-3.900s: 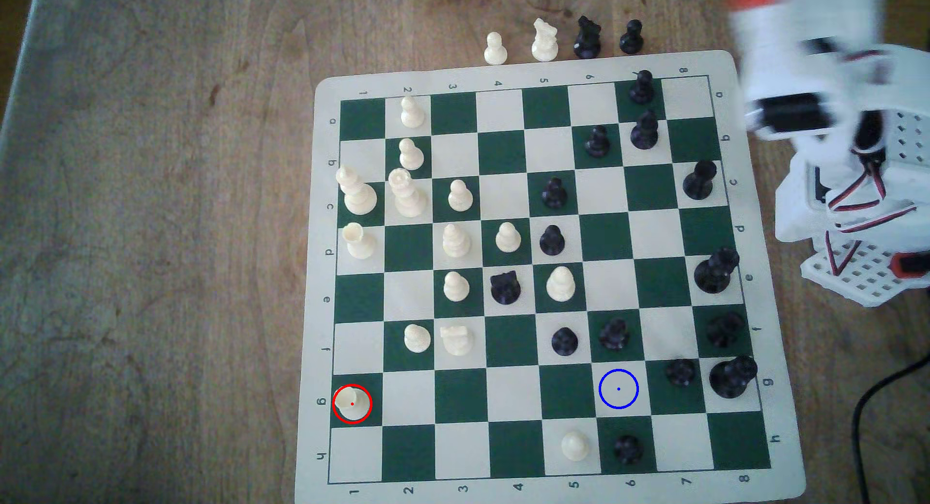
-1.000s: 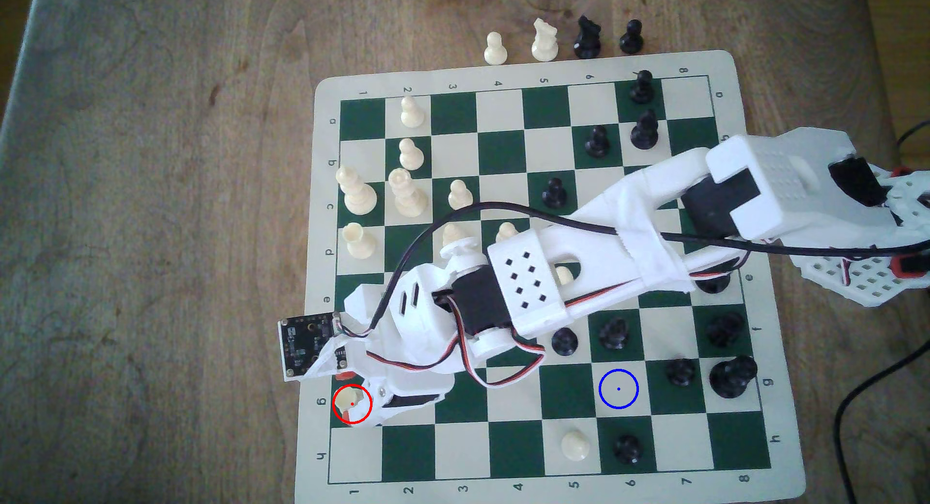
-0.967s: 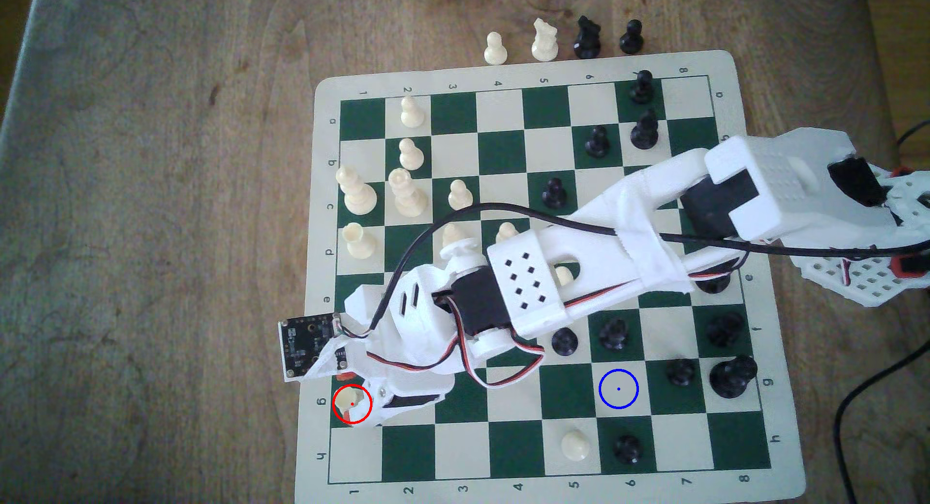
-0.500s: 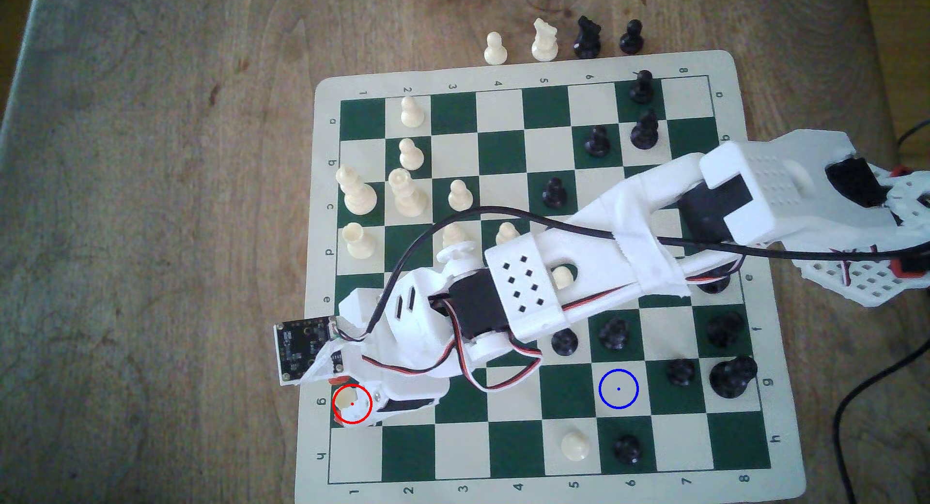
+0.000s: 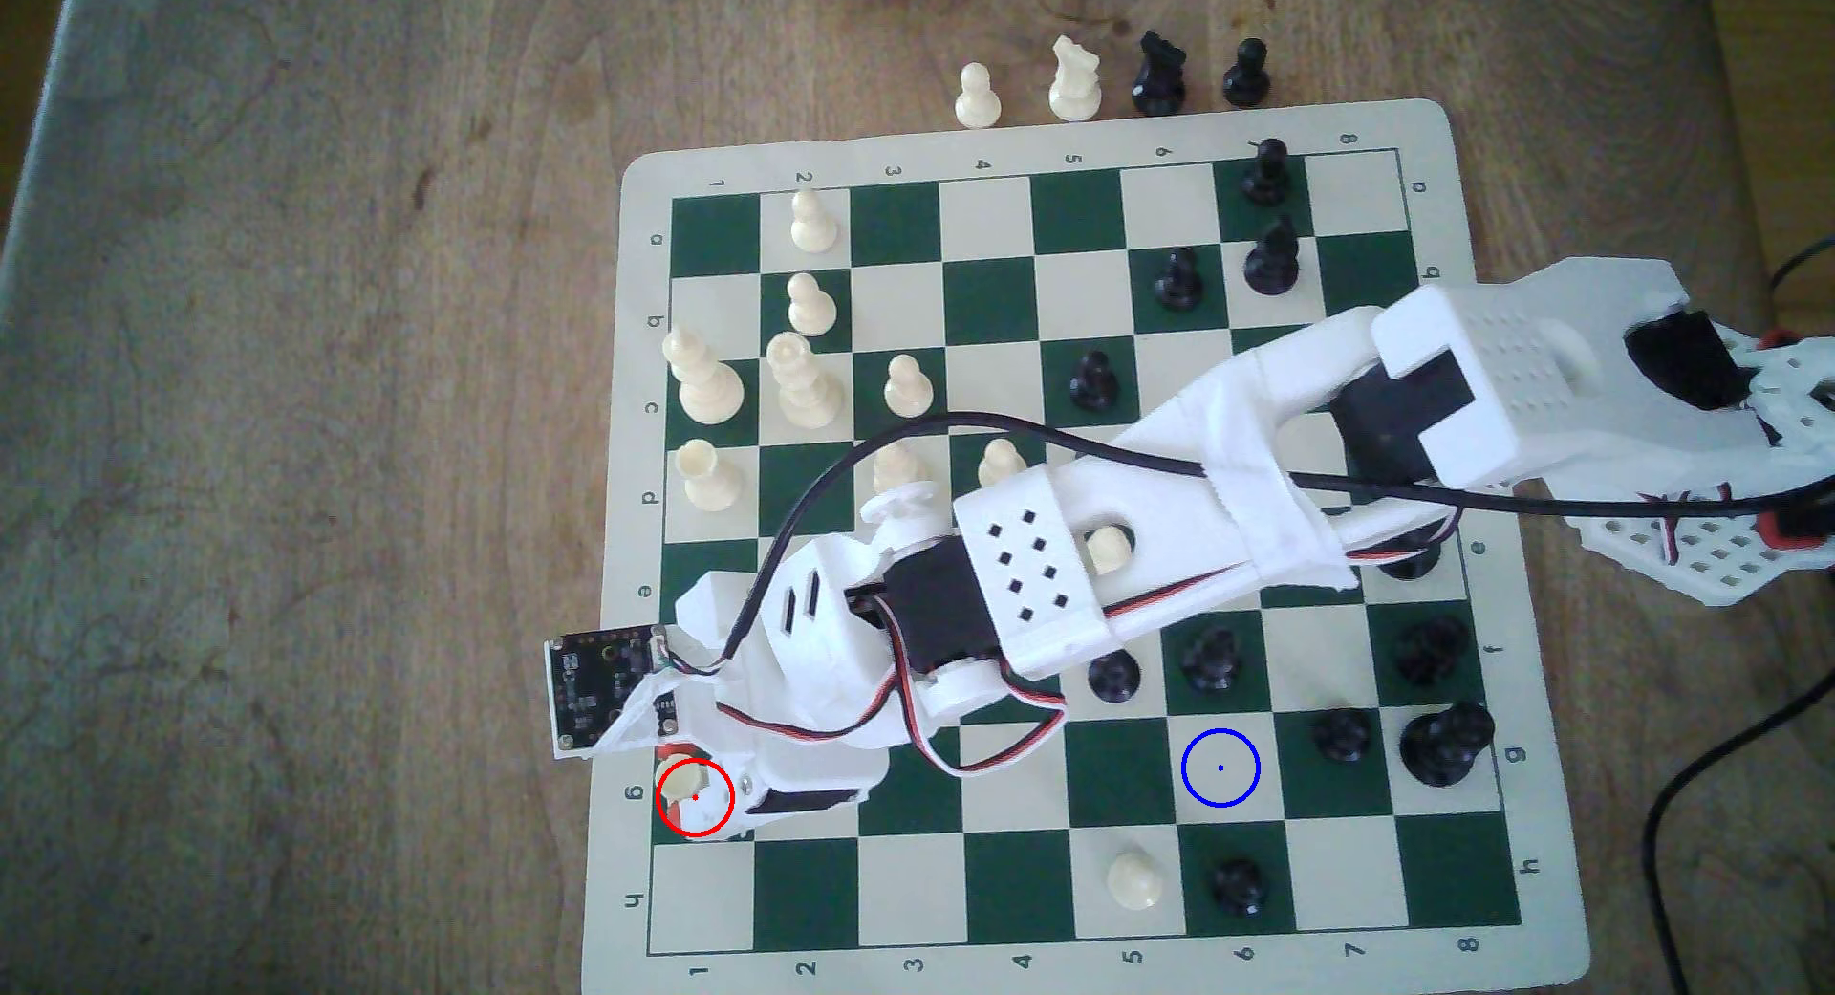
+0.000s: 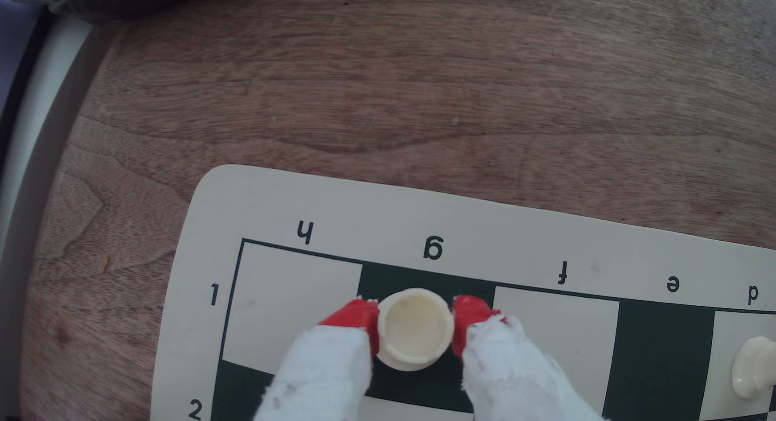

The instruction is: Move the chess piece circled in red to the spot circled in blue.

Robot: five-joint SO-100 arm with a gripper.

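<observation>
We are closing the gripper (image 6: 415, 324) on the rook (image 6: 415, 329), its red pads touching both sides above dark square g1; the blue-ringed square (image 5: 1220, 768) lies along row g, toward the exterior view's right.

Your white arm (image 5: 1142, 519) stretches low across the board, its red-tipped claw (image 6: 415, 326) clamped around the cream rook (image 6: 415, 328).

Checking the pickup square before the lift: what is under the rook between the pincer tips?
The rook stands on dark green square g1 of the board, flanked by red fingertips. Green shows around its base; the patch directly beneath is covered.
</observation>
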